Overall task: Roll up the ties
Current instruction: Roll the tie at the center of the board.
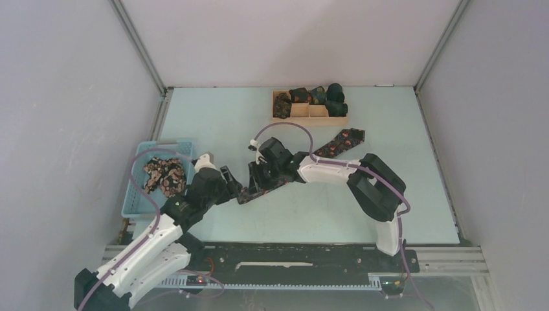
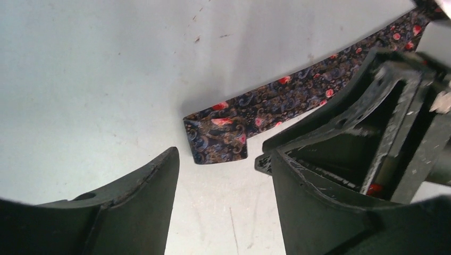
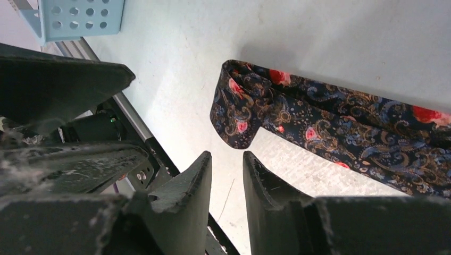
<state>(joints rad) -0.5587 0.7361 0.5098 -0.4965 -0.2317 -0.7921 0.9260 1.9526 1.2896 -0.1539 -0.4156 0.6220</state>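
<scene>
One tie (image 1: 336, 144), dark with reddish and tan flowers, lies flat in a diagonal across the table. Its near end (image 2: 218, 135) is folded back on itself (image 3: 239, 106) in a short loop. My left gripper (image 1: 228, 181) hovers just short of that end, open (image 2: 223, 164), with bare table between its fingers. My right gripper (image 1: 257, 180) sits right beside it over the same end; its fingers (image 3: 227, 159) stand a narrow gap apart with nothing between them, just short of the fold. More ties (image 1: 165, 175) lie crumpled in the basket.
A light-blue basket (image 1: 139, 207) stands at the left, its corner close to my right gripper's view (image 3: 80, 18). A wooden divided tray (image 1: 309, 120) at the back holds several dark rolled ties (image 1: 327, 97). The two grippers almost touch each other (image 2: 383, 106).
</scene>
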